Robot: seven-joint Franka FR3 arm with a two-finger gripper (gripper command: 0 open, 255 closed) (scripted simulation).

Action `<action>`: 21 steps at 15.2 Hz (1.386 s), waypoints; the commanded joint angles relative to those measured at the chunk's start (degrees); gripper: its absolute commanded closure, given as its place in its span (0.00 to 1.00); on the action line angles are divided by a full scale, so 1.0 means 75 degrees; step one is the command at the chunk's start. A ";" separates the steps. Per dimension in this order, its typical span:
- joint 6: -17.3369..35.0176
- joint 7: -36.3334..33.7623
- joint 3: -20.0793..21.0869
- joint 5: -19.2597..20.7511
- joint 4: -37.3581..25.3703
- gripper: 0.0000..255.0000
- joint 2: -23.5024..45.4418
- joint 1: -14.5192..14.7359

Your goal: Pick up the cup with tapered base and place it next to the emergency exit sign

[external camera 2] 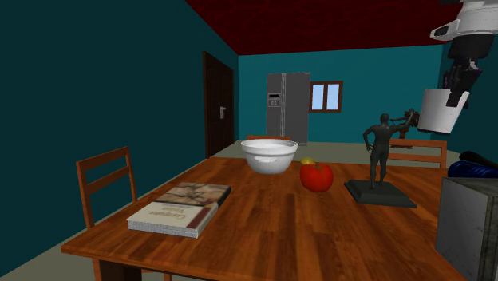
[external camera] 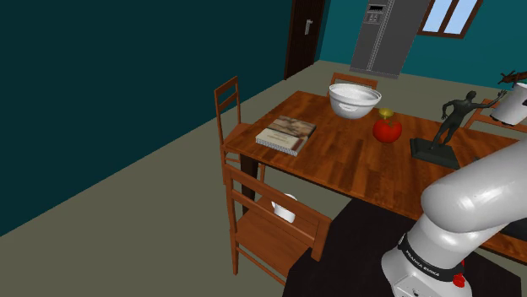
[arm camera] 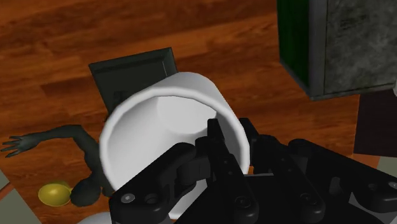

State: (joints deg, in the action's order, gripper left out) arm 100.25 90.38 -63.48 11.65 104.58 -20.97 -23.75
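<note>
Black jaws are clenched on the rim wall of the plain white tapered cup. The cup hangs slightly tilted, high above the brown wooden desk, beside the head of the dark figure statue. Judged light, rigid, smooth, breakable: the rim hold suffices if jolts are avoided.

1. Table: wooden; carries items 2–5.
2. Book: lies flat near the table edge that faces the two chairs.
3. Bowl: white, upright, near the far corner.
4. Red fruit: just beside the bowl.
5. Statue: dark figure on a dark base, near the edge opposite the book.
6. Refrigerator, window: at the far wall; door: in the left wall.
</note>
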 commanded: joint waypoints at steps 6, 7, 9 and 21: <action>-0.0219 0.1696 -0.3243 -0.0632 -0.1238 1.00 0.0801 0.1810; -0.0296 0.1804 -0.3848 -0.0553 -0.1465 1.00 0.0714 0.2331; -0.0502 0.1840 -0.4665 -0.0127 -0.1967 1.00 0.0257 0.3171; -0.2700 0.2831 -0.7306 0.2219 -0.7108 1.00 -0.2793 0.6820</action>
State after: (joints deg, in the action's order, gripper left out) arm 82.44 110.40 -116.43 26.49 57.06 -39.34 23.93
